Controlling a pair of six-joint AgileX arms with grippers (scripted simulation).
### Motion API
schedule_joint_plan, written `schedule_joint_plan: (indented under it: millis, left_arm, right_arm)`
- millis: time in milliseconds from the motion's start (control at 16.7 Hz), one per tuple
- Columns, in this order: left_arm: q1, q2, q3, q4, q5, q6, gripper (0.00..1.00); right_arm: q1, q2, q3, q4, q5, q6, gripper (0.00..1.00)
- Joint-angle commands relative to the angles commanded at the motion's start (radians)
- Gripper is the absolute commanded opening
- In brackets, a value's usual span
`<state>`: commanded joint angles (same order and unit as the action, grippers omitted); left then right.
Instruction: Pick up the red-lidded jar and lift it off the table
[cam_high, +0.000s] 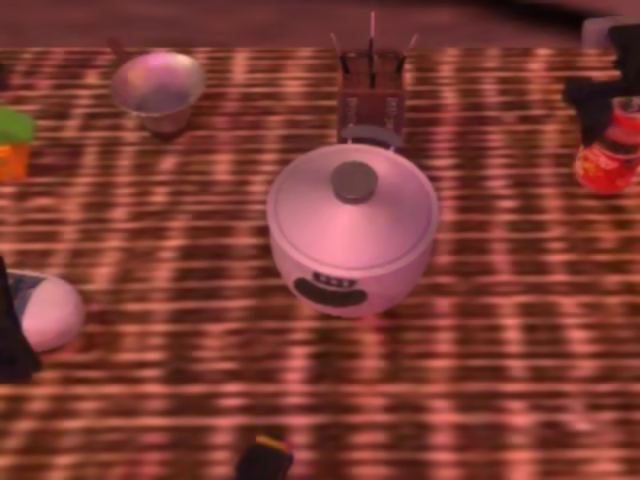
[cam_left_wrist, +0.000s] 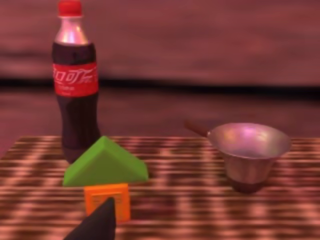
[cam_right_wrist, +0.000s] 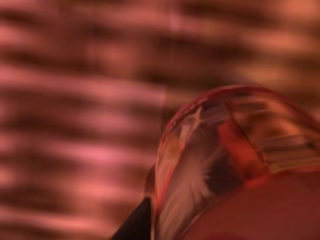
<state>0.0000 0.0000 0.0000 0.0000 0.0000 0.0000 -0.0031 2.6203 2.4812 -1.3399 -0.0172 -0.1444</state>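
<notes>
Two arms are mine at this table (cam_high: 520, 380); the right one is at work at the top view's right edge, toward the far side. There my right gripper (cam_high: 603, 100) sits over the red-lidded jar (cam_high: 610, 160), its dark body covering the jar's upper part. From the right wrist view the jar (cam_right_wrist: 235, 165) fills the near field, with a dark fingertip (cam_right_wrist: 135, 225) just beside it. I cannot tell whether my fingers are closed on the jar or only around it, nor whether the jar rests on the table.

My left gripper (cam_high: 15, 345) is parked at the left edge beside a pale rounded object (cam_high: 50, 310). Its wrist view shows a cola bottle (cam_left_wrist: 75, 85), an orange box with green top (cam_left_wrist: 106, 180) and a metal cup (cam_left_wrist: 247, 152). A large lidded pot (cam_high: 352, 228) stands at the table's middle, with a brown holder of sticks (cam_high: 371, 90) just behind it.
</notes>
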Motion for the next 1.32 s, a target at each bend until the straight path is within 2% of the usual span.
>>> schedule_joint_plan:
  millis: [600, 1020, 1140, 1320]
  left_arm:
    - [0.000, 0.000, 0.000, 0.000, 0.000, 0.000, 1.00]
    - [0.000, 0.000, 0.000, 0.000, 0.000, 0.000, 1.00]
    - [0.000, 0.000, 0.000, 0.000, 0.000, 0.000, 1.00]
    - [0.000, 0.000, 0.000, 0.000, 0.000, 0.000, 1.00]
  right_arm:
    - [0.012, -0.489, -0.508, 0.020, -0.006, 0.002, 0.00]
    - [0.009, -0.517, -0.538, 0.019, -0.007, 0.006, 0.00]
    - [0.037, -0.513, -0.553, 0.036, 0.000, 0.042, 0.00]
    - [0.118, -0.511, -0.601, 0.092, 0.018, 0.174, 0.00]
